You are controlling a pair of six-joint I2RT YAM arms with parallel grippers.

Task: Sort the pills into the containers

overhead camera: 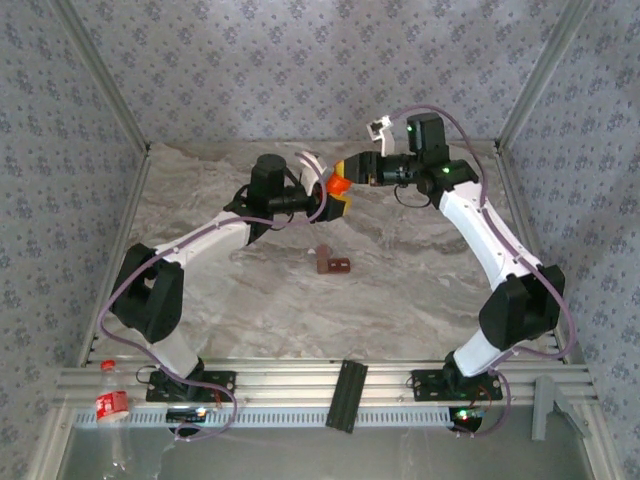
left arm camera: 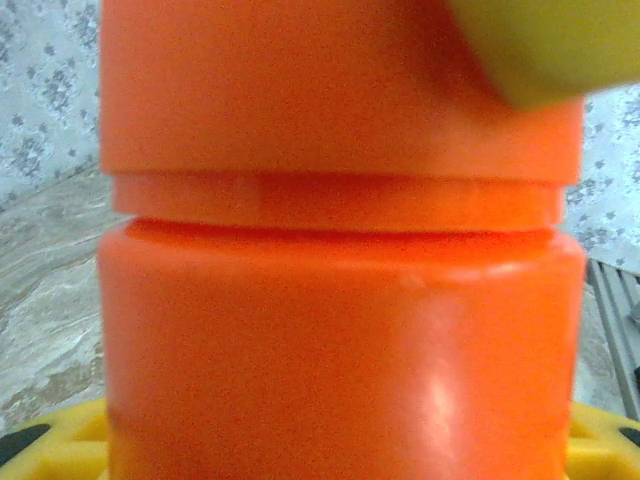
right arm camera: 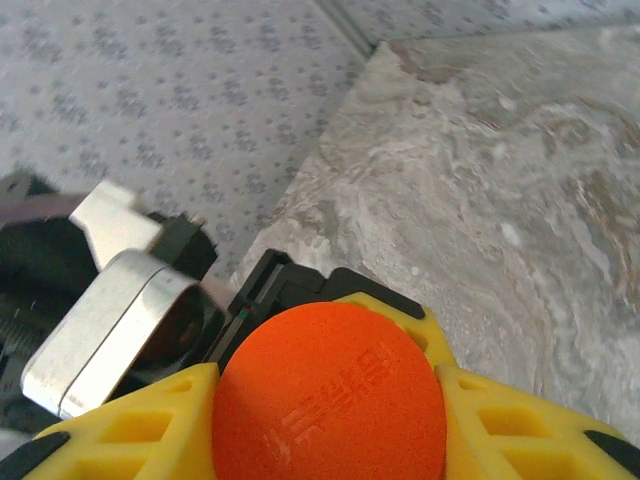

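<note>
Here both arms meet at the orange bottle (overhead camera: 337,185), which is over the far middle part of the table (overhead camera: 420,290). The left arm (overhead camera: 190,250) goes up from its base, bends at the elbow on the left of the bottle and stretches to the right towards it. The left gripper (overhead camera: 335,203) holds the bottle by its body. In the left wrist view the yellow fingers (left arm camera: 40,445) are seen low at both sides of the body, with the jaws about half apart around it.

The right arm (overhead camera: 490,240) rises from its base, leans to the far side and then turns its wrist to the left, so the right gripper (overhead camera: 348,172) points at the bottle from the right. The right wrist view looks straight on the round orange cap (right arm camera: 330,400). One yellow finger (right arm camera: 130,430) lies against each side of the cap, so the jaws are narrow and closed on it.

The containers (overhead camera: 333,264), a small reddish-brown strip, lie flat on the table, on the near side of the bottle and well apart from it, and no gripper touches them
</note>
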